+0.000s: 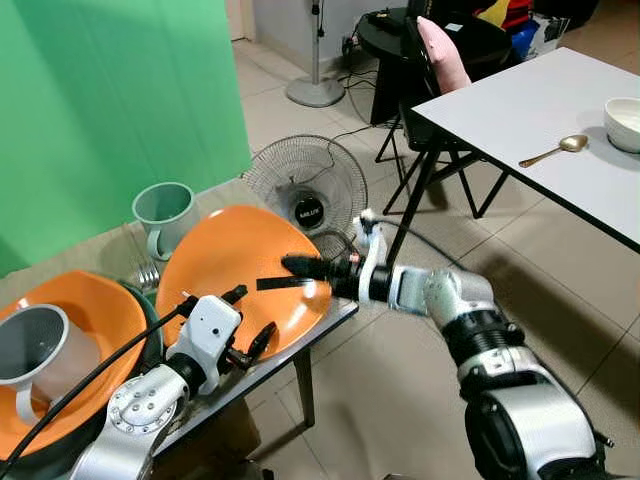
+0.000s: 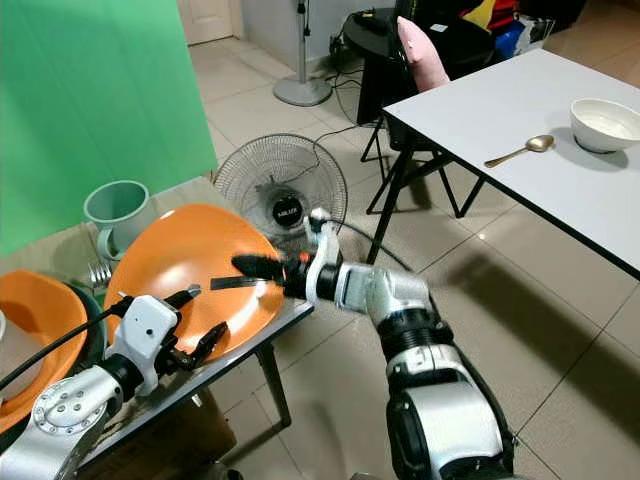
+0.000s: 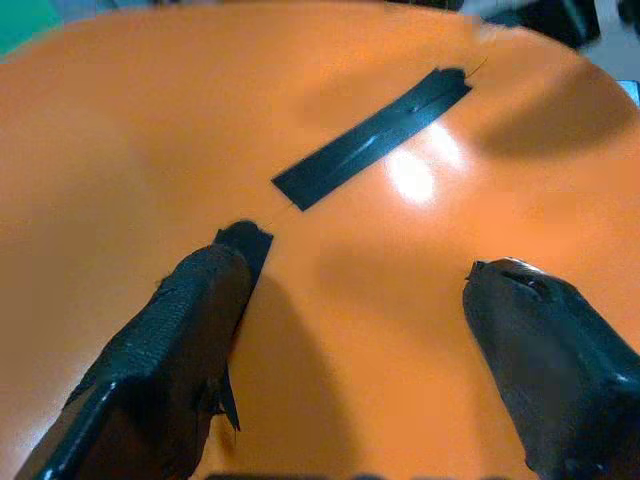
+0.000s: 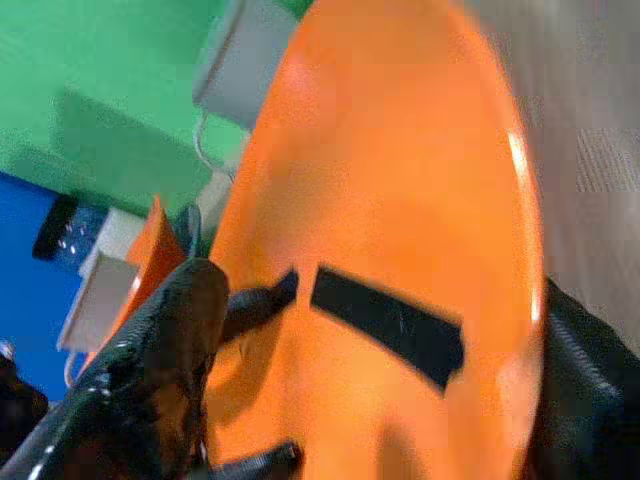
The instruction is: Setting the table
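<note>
While the large orange plastic plate with a strip of black tape leans tilted at the edge of the low desk, the right gripper holds its fingers open around the plate's 3 o'clock rim, one finger in front and one behind. The left gripper holds its fingers spread apart at the plate's 6 o'clock edge, gripping nothing. A pale green mug stands at 11 o'clock. On the white dining desk lie a gold spoon and white bowl.
</note>
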